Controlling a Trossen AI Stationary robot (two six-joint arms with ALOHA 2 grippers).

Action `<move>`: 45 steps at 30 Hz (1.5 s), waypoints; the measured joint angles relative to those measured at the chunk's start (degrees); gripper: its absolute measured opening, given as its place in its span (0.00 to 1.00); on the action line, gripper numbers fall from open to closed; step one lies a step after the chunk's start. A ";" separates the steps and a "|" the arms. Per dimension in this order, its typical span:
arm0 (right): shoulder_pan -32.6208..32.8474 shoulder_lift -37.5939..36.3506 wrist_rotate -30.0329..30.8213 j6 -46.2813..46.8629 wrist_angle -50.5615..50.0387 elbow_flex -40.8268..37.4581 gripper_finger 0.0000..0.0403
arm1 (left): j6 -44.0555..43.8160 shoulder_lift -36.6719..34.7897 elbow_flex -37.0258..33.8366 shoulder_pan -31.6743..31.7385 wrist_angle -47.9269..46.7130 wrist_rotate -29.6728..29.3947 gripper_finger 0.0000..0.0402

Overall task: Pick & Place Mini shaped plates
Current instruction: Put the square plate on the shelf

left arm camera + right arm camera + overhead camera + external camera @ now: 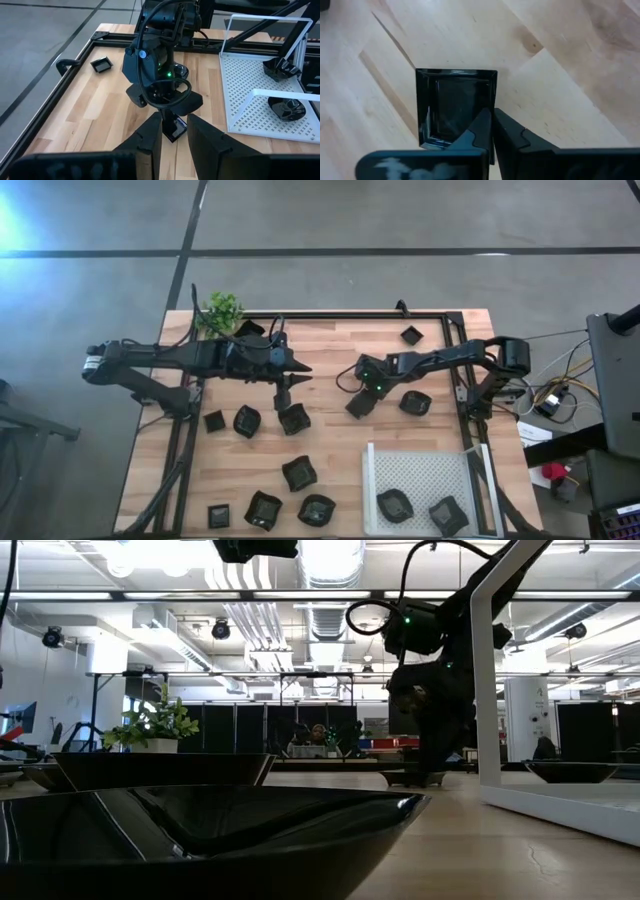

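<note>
Right wrist view: my right gripper (pixel 492 131) pinches one rim of the square plate (pixel 451 107), lying flat, no long axis; left gripper (pixel 174 134) hangs open.

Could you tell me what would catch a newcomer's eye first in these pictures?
Probably the small black plates scattered over the wooden table, with two more in the white perforated tray at its near right corner. Mid-table, the right end effector pinches the rim of a square plate, while the left end effector hovers open nearby.
</note>
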 joint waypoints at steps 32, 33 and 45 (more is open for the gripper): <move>16.77 -30.62 -6.23 -3.40 -36.04 -0.02 0.02 | 0.55 0.00 0.00 0.00 -1.28 0.07 0.21; 18.18 -30.63 -7.10 -4.26 -36.76 -0.14 0.02 | 0.55 0.00 0.00 0.00 -1.28 0.07 0.21; 29.61 -24.78 -9.56 -5.19 -29.97 -3.10 0.02 | 0.52 0.00 0.00 -0.02 -1.30 0.07 0.21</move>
